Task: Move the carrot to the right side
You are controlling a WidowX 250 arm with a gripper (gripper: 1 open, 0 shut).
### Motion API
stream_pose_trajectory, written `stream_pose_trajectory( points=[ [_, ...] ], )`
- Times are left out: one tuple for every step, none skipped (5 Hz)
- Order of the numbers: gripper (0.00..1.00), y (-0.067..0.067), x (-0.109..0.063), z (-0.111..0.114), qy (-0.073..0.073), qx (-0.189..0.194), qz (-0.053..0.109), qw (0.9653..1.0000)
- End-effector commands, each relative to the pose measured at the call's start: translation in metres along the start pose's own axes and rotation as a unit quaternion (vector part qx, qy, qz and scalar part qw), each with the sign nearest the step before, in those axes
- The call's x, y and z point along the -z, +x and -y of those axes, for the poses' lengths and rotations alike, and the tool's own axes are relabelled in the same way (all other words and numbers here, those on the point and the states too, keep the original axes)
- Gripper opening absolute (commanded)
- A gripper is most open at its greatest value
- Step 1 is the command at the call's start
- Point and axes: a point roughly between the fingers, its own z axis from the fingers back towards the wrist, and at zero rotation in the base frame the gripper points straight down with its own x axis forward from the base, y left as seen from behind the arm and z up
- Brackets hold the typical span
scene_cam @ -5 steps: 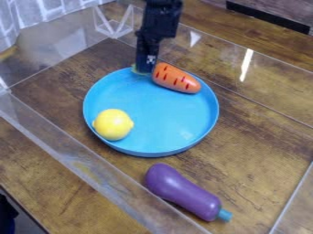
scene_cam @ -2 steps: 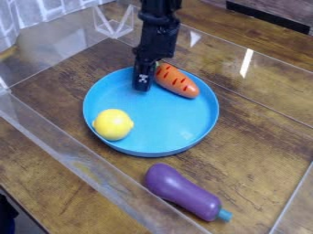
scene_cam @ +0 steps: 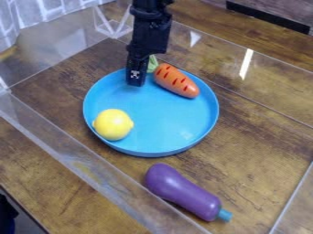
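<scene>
The carrot (scene_cam: 178,82) is small and orange with dark grooves. It lies on the far side of a blue plate (scene_cam: 171,128), with its green top (scene_cam: 154,65) pointing to the back left. My gripper (scene_cam: 134,78) points straight down at the plate's back-left rim, just left of the carrot's leafy end. Its dark fingers are shut together with nothing between them. The carrot lies free beside them.
A yellow lemon (scene_cam: 113,123) sits on the plate's front left. A purple eggplant (scene_cam: 184,190) lies on the wooden table in front of the plate. Clear plastic walls (scene_cam: 49,137) enclose the area on the left and at the back.
The gripper's fingers spread open near the carrot's top, then shut again without it. The gripper shifted slightly left. The carrot stays on the plate.
</scene>
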Motion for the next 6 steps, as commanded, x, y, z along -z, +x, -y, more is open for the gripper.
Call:
stream_pose_trajectory(
  points=[
    [0.0, -0.008, -0.05, -0.005, 0.051, -0.008, 0.028, 0.9982],
    [0.0, -0.008, -0.055, -0.004, 0.051, -0.021, 0.028, 0.9981],
    [0.0, -0.006, -0.057, -0.003, 0.049, -0.032, 0.03, 0.9978],
    [0.0, -0.005, -0.058, -0.003, 0.047, -0.041, 0.032, 0.9975],
    [0.0, 0.001, -0.06, -0.002, 0.048, -0.021, 0.032, 0.9981],
    [1.0, 0.006, -0.059, -0.002, 0.049, 0.003, 0.033, 0.9983]
  ],
)
